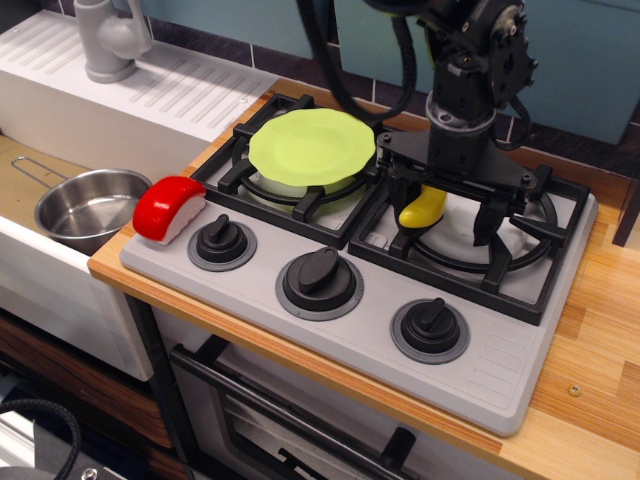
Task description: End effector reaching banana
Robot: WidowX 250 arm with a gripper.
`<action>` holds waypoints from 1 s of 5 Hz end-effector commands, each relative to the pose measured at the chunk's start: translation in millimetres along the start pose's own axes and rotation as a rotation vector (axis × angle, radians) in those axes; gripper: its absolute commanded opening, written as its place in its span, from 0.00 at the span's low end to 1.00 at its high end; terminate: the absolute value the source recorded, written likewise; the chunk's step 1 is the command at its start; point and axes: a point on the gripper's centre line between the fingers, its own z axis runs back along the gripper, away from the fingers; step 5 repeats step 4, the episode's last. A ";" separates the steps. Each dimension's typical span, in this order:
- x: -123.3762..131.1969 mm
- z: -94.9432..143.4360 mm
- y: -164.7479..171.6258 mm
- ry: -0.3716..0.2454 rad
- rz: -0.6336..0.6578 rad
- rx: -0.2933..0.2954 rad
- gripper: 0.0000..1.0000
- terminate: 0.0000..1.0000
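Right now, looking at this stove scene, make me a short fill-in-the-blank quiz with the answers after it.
1. The banana lies on the ____ burner of the stove.
2. The gripper hangs over it with its fingers ____.
3. The green plate sits on the ____ burner.
4. The steel pot is in the ____.

Answers: right; apart; left; sink

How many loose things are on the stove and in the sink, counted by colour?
Yellow: 1, the banana, partly hidden under the end effector
Light green: 1, the plate
Red and white: 1, the toy sushi
Silver: 1, the pot in the sink
Total: 4
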 end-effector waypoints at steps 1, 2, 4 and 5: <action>4.3 14.9 -3.5 -0.070 -0.010 -0.001 1.00 0.00; 4.3 14.9 -3.5 -0.070 -0.010 -0.001 1.00 0.00; 4.3 14.9 -3.5 -0.070 -0.010 -0.001 1.00 1.00; 4.3 14.9 -3.5 -0.070 -0.010 -0.001 1.00 1.00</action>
